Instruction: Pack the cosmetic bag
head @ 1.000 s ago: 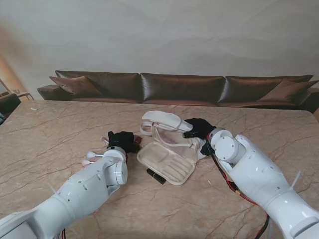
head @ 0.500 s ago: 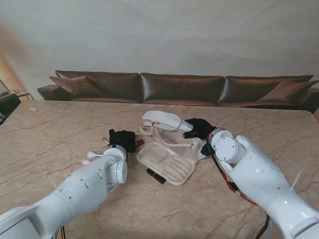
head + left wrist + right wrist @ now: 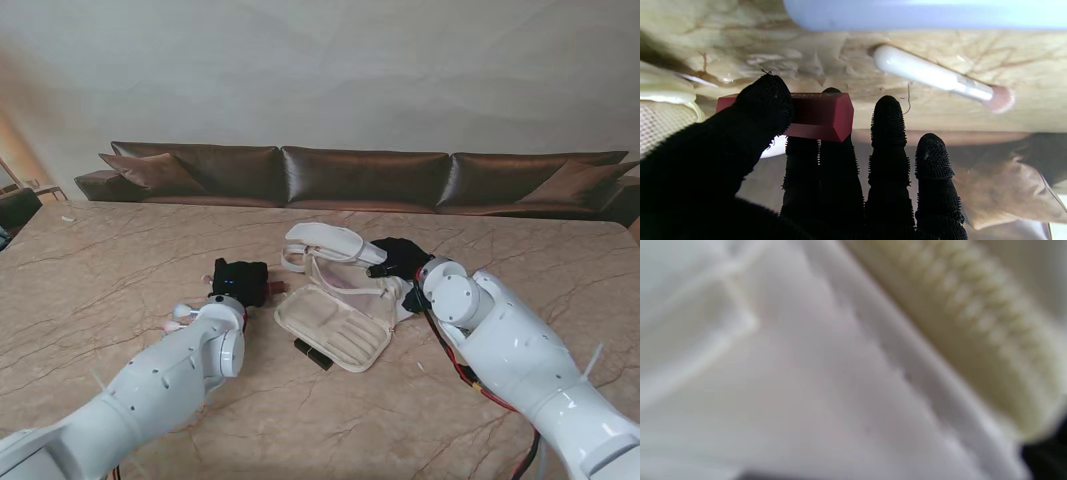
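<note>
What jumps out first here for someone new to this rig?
The open cream cosmetics bag at the table's centre, with the right hand at its far right edge. The left hand, just left of the bag, pinches a red lipstick; a white-handled brush lies on the marble beyond it.

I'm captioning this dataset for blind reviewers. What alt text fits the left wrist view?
A black-gloved left hand pinches a dark red rectangular lipstick case between its thumb and fingers over a beige marble table. Beyond the fingers, a white-handled makeup brush with pink bristles lies on the marble.
</note>
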You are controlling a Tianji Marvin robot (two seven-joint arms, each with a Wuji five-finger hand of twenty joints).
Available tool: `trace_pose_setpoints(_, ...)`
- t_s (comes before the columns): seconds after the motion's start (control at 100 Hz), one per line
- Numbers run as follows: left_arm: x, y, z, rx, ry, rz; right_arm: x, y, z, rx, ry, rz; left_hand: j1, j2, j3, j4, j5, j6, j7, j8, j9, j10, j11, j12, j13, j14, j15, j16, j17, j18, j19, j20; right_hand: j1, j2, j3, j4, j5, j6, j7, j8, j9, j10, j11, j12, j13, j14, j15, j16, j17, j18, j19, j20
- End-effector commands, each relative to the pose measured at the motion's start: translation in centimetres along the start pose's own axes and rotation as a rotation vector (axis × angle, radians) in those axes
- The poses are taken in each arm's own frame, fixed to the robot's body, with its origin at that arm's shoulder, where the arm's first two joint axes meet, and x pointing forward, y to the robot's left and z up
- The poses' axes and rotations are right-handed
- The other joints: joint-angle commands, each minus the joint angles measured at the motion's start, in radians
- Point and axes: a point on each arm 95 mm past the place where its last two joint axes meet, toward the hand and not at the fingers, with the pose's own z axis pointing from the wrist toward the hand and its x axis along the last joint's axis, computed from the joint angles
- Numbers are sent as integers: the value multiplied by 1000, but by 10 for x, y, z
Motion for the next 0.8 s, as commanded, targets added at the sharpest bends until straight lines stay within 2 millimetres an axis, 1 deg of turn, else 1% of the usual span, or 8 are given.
trace_pose_setpoints(0.0,0,-4,-7,25,1,-16,-3,-11,0,23,-9,5,66,88,58,6,37,-126,97,61,35,1,36,19,17,-21,23,19,-4,-12,29,-9,40,26,71,4,60,-116,96,-11,41,-19,23,8,81,-13,71,20,15,9,37,2)
trace_pose_setpoints(0.2,7,-27,-22,155,9,-98,-2,-12,1,26,-7,5,66,98,45,4,27,-148,100,69,28,-14,45,31,9,-33,22,26,-12,-26,23,-17,41,26,70,4,58,-118,96,-11,42,-19,23,8,81,-13,71,20,15,9,37,2)
trace_pose_setpoints(0.29,14,-36,-30,205,36,-127,-2,-13,1,28,-7,5,66,99,42,7,27,-151,99,67,29,-15,45,29,10,-35,17,26,-20,-23,9,-24,41,26,70,4,58,-116,95,-12,41,-20,23,8,81,-13,71,20,15,9,37,2)
trace_pose_setpoints(0.43,29,-47,-41,284,118,-149,-1,-13,1,28,-8,6,59,102,36,7,24,-176,97,71,26,-32,44,32,-5,-44,0,24,-35,-29,-11,-34,40,27,70,4,57,-117,95,-12,41,-18,23,7,81,-12,71,20,15,9,38,2)
trace_pose_setpoints(0.5,38,-51,-44,317,166,-143,-1,-13,1,27,-7,5,56,103,29,9,22,-186,95,73,24,-37,41,32,-17,-48,-14,23,-50,-45,-30,-41,41,27,69,4,56,-115,94,-13,41,-19,23,7,80,-12,71,20,16,9,38,2)
trace_pose_setpoints(0.79,75,-53,-45,369,288,-155,-1,-14,0,29,-5,8,46,109,22,8,18,-229,93,74,19,-58,38,27,-43,-55,-27,29,-76,-49,-50,-43,55,39,63,3,61,-118,96,-11,45,-17,24,7,83,-10,73,20,17,11,40,2)
